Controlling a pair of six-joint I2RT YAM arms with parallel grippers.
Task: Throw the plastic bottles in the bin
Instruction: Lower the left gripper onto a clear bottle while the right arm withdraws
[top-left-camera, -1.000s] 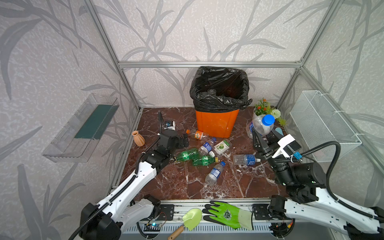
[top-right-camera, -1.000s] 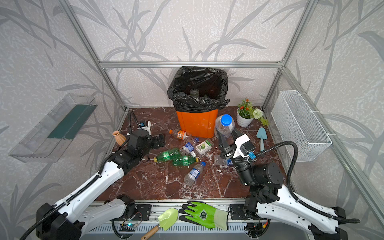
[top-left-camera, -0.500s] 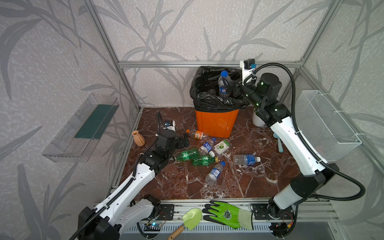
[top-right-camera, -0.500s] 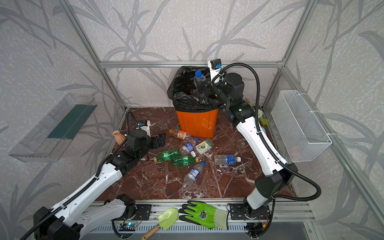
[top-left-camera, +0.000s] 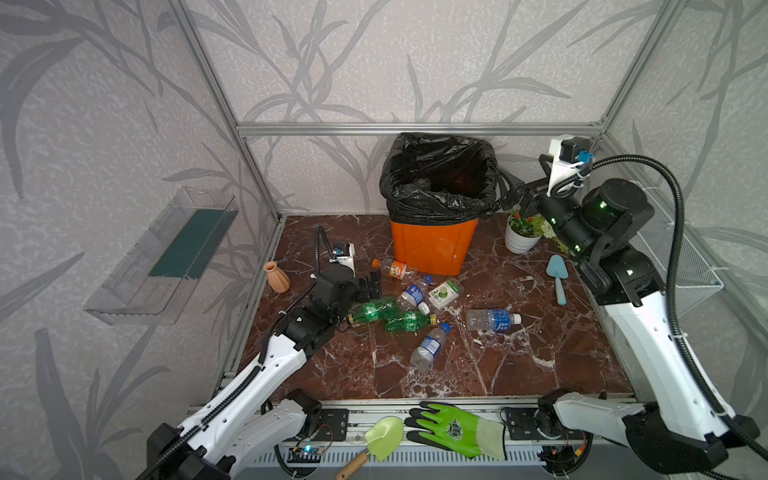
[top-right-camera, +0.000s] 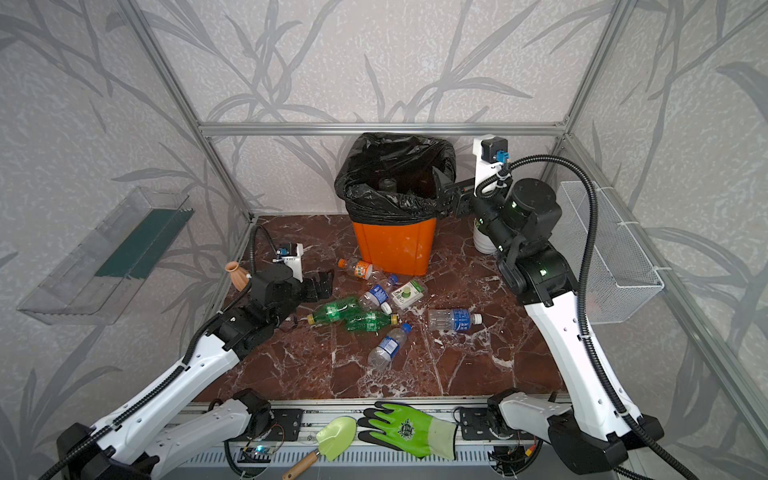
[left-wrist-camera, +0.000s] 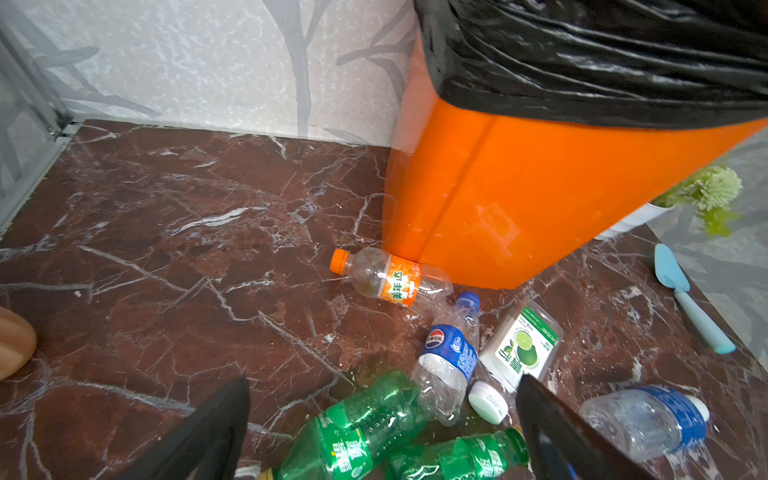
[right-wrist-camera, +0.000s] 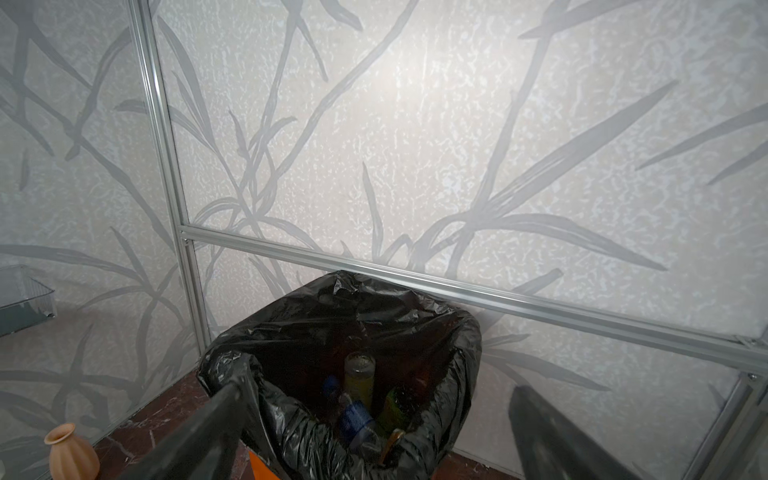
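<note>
The orange bin (top-left-camera: 432, 245) (top-right-camera: 392, 245) with its black bag stands at the back. Several plastic bottles lie on the floor in front of it: an orange-labelled one (top-left-camera: 390, 268), two green ones (top-left-camera: 372, 309) (top-left-camera: 409, 321), and clear blue-labelled ones (top-left-camera: 492, 320) (top-left-camera: 430, 347). My left gripper (top-left-camera: 370, 286) (left-wrist-camera: 382, 415) hangs open and empty well above the green bottles (left-wrist-camera: 357, 428). My right gripper (top-right-camera: 441, 193) (right-wrist-camera: 374, 419) is open and empty at the bin's right rim. More bottles (right-wrist-camera: 359, 378) lie inside the bag.
A terracotta vase (top-left-camera: 277, 277) stands at the left wall. A white flower pot (top-left-camera: 521, 239) and a blue trowel (top-left-camera: 558, 278) sit right of the bin. A wire basket (top-left-camera: 681, 257) and a clear tray (top-left-camera: 166, 257) hang on the side walls. A green glove (top-left-camera: 453, 428) lies on the front rail.
My right arm swung over to the bin with a blue-capped bottle, opened, and the bottle is gone from its jaws. The left arm has barely moved.
</note>
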